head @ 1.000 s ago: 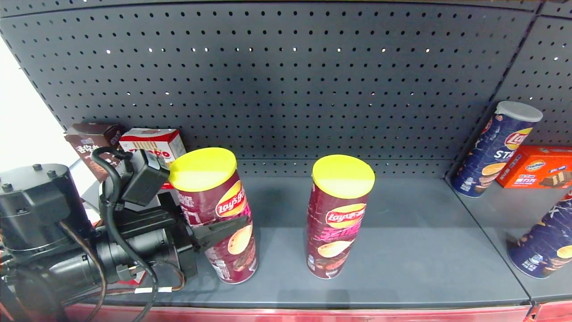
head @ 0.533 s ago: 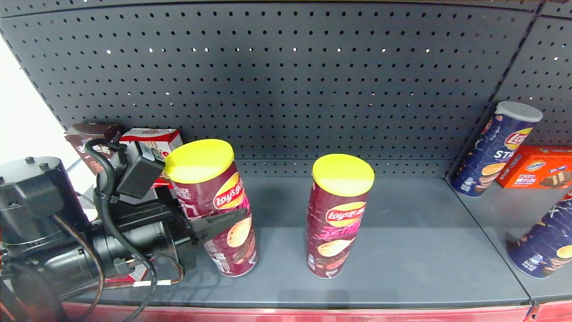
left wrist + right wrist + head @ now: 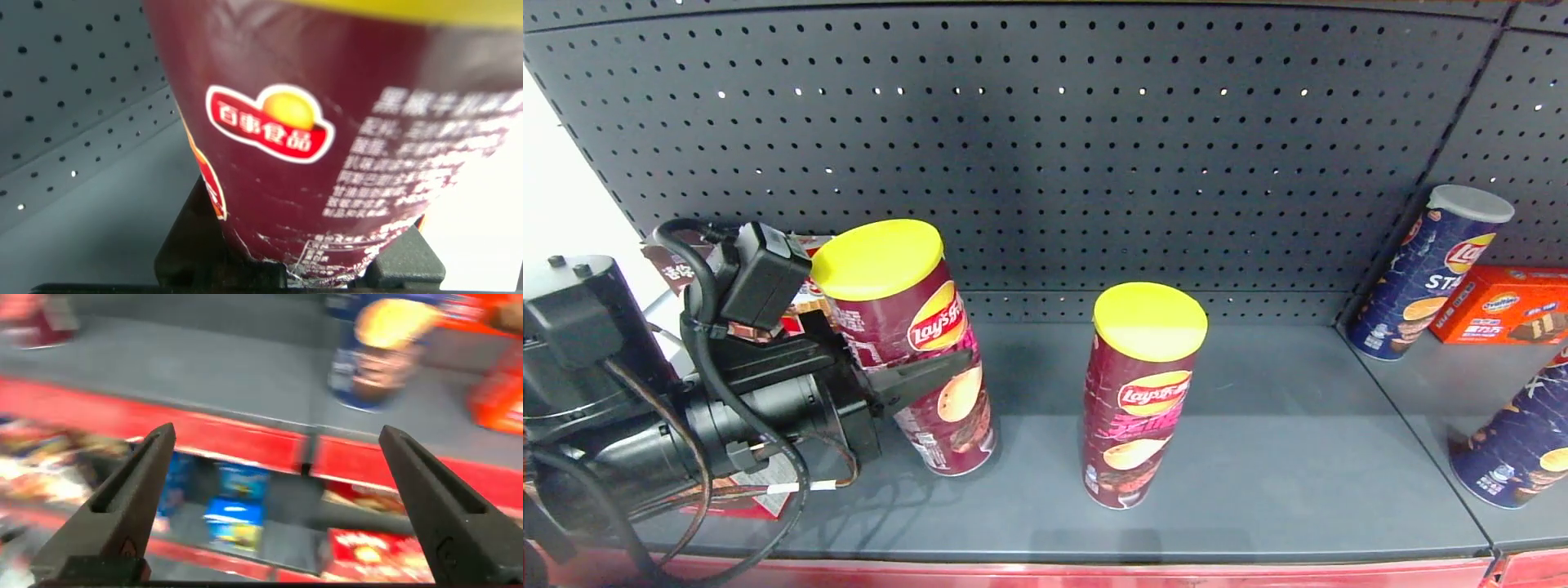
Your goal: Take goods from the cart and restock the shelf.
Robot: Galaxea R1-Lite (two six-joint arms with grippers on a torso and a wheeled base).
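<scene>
Since the tilted can (image 3: 907, 351) is a tall card tube with a yellow plastic lid, it is judged to be light and fairly stiff along its length. Its wall could be dented by a hard squeeze. The glossy wrap is likely to be slippery, and the contents are to be treated as fragile. A hold around the middle of the wall, below the lid and above the base, is judged best, so that the can is kept from swinging or slipping.

Such a hold is seen now: the left claw (image 3: 931, 371) is closed on the tilted can at about mid-height, with one finger laid across the front of the wall and the other hidden behind it. From the left wrist, the tilted can (image 3: 327, 147) is seen pressed between the two fingers of the left claw (image 3: 306, 265).

The tilted can is held over the shelf (image 3: 1258, 457) at 9 o'clock from the upright can (image 3: 1143, 392), near it but apart, with its lid leaned toward 11 o'clock. Whether its base touches the shelf cannot be told.

The right claw (image 3: 278, 434) is spread wide and nothing is held or touched by it. A blue can (image 3: 1429, 278) is seen at 2 o'clock from the upright can.
</scene>
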